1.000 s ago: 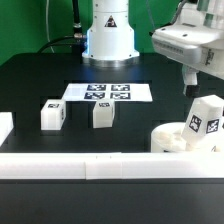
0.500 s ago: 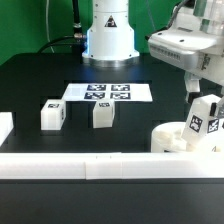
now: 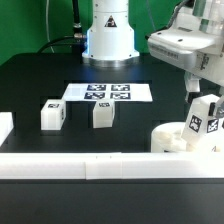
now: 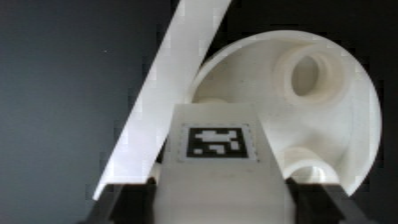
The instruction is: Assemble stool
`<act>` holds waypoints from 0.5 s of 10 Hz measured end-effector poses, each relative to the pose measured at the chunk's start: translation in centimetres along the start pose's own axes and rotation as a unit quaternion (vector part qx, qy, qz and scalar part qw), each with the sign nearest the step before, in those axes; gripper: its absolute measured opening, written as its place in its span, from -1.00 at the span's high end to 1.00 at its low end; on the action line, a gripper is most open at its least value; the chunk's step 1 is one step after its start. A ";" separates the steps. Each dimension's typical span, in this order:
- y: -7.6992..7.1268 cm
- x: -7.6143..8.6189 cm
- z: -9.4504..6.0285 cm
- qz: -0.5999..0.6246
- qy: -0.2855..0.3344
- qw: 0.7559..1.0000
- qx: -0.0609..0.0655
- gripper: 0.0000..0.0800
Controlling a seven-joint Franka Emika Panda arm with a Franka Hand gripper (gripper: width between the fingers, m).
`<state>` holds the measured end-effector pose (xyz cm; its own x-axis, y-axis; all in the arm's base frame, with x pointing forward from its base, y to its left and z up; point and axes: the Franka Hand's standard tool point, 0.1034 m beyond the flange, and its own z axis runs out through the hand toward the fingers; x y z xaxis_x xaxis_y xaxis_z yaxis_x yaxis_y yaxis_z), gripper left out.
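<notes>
The tool (image 4: 222, 203), closed on a small blocky white plastic leg (image 3: 205, 122) with a black-and-white tag, holds it in the round white ring-shaped seat (image 3: 170, 138) at the black bench's (image 3: 40, 80) right side in the exterior view, where the leg already sits in its socket, to be turned in.

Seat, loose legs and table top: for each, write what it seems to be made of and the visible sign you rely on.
Seat: likely moulded plastic, white, smooth, slightly glossy; soft highlights on its rounded rim.
Loose legs: probably the same white plastic; blocky, uniform colour; their tags look like printed stickers.
Table: black, matt, little glare; the material cannot be told.
</notes>
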<state>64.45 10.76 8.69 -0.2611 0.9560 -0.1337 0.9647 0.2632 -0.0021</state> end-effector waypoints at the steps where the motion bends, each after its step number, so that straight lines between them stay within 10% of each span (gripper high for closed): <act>1: -0.2 0.4 0.0 0.075 0.000 0.997 0.005 0.16; 5: -0.3 0.7 0.0 0.237 0.000 0.971 0.009 0.16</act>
<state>63.98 11.36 8.57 0.2124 0.9692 -0.1248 0.9771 -0.2088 0.0416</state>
